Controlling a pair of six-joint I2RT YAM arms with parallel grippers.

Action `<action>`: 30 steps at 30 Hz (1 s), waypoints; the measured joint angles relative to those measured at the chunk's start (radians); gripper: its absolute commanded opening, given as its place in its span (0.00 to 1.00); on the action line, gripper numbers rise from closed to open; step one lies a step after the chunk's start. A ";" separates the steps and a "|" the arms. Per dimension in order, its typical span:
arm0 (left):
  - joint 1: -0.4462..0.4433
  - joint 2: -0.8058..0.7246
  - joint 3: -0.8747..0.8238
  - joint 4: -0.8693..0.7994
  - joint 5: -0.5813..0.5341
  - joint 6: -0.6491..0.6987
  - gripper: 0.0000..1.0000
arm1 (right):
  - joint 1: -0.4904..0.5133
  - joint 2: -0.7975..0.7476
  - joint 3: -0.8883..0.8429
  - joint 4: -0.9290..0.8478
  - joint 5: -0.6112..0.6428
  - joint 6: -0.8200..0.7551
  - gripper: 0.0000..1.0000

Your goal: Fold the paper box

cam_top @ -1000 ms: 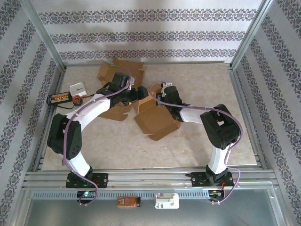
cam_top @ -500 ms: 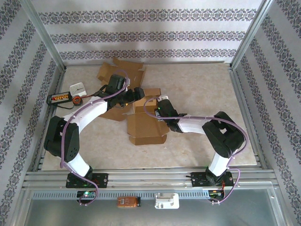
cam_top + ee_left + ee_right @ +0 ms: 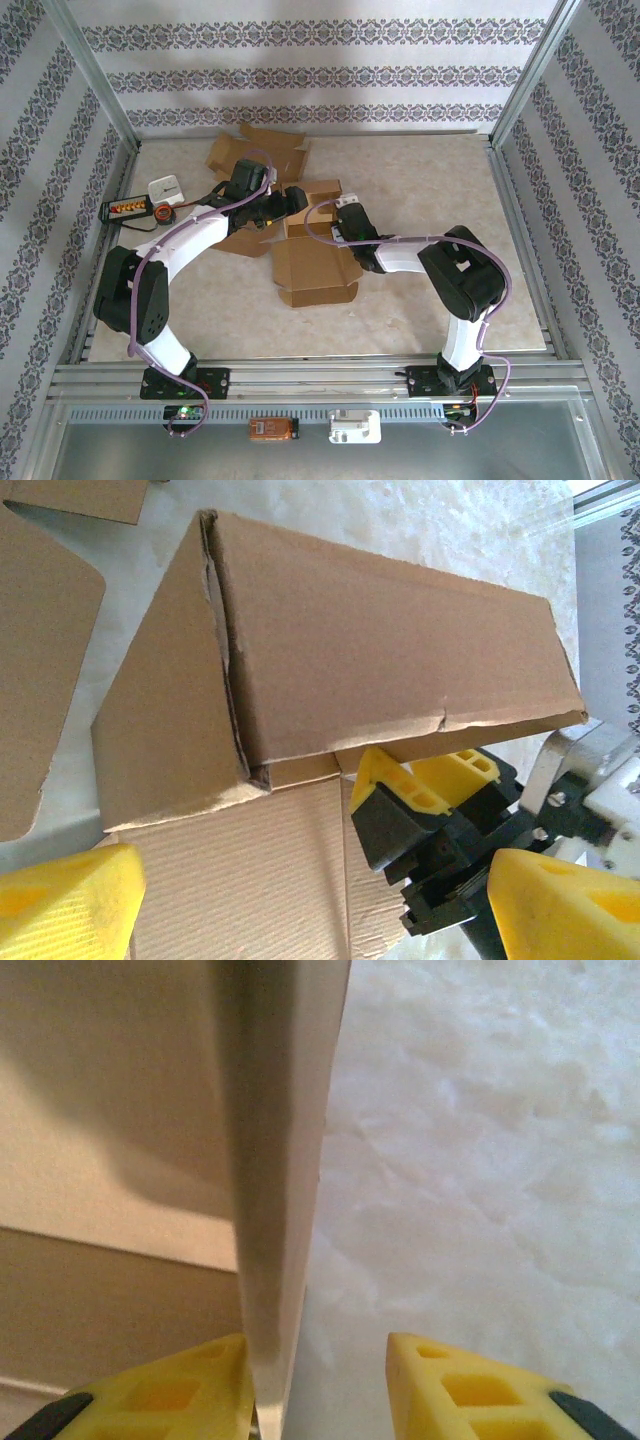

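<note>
The top view was evenly and brightly lit; only faint, soft shadows were cast onto the pale table [image 3: 430, 180]. In the left wrist view the paper box [image 3: 380, 650] was rendered sharply, while the upper right corner was washed out by glare. The right wrist view was blurred throughout, its box wall left in dim shadow.
</note>
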 measured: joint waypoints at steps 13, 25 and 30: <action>0.000 -0.012 -0.009 0.002 -0.002 -0.001 0.89 | -0.006 0.039 0.093 0.005 -0.034 0.001 0.14; 0.062 -0.268 -0.122 0.032 -0.084 -0.015 0.87 | -0.028 -0.153 0.063 -0.132 -0.185 -0.159 0.02; 0.117 -0.491 -0.205 0.035 -0.216 0.011 0.87 | -0.029 -0.218 0.377 -0.543 -0.336 -0.451 0.04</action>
